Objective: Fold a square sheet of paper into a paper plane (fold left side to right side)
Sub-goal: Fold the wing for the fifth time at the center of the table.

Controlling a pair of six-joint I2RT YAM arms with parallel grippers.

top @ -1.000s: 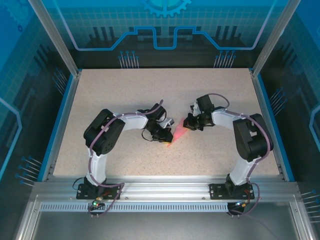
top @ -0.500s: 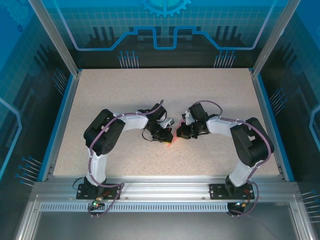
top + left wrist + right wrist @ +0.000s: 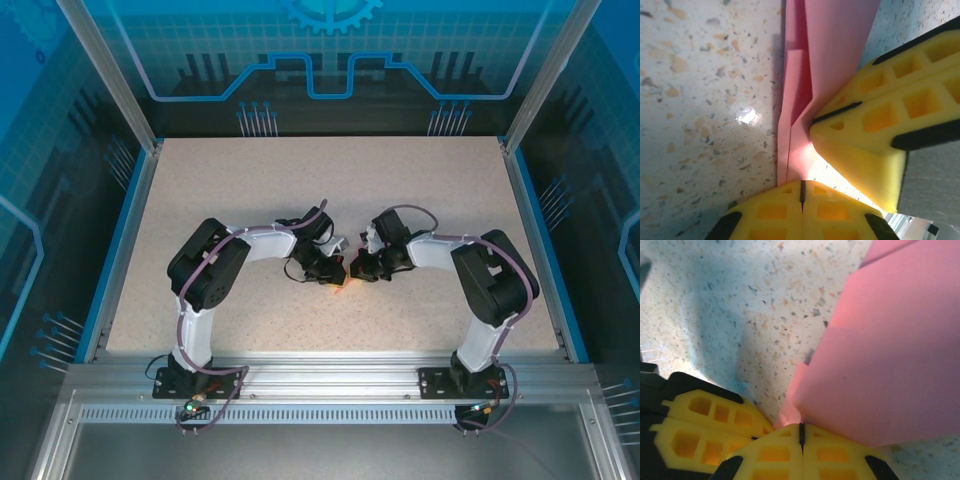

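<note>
The speckled beige tabletop (image 3: 250, 190) is lying inside a blue-edged frame, and both white-and-black robot arms are bending inward over its near middle. The left arm (image 3: 210, 265) is reaching right and the right arm (image 3: 490, 280) is reaching left, so their wrists are nearly meeting.

The left gripper (image 3: 330, 268), with yellow latticed finger pads, is keeping its fingers pressed together; in its own wrist view (image 3: 802, 192) the seam between the pads is showing as a thin dark line. The right gripper (image 3: 362, 266) is likewise holding its pads squeezed together (image 3: 801, 432), tip close beside the left one's.

The pink-red sheet of paper (image 3: 338, 290), folded into a narrow layered strip, is lying flat on the table between and under the two fingertips. It is running away from the left gripper (image 3: 825, 50) with creased layers showing, and both sets of tips are touching it (image 3: 890, 350). Whether either is nipping a layer, I cannot tell.
</note>
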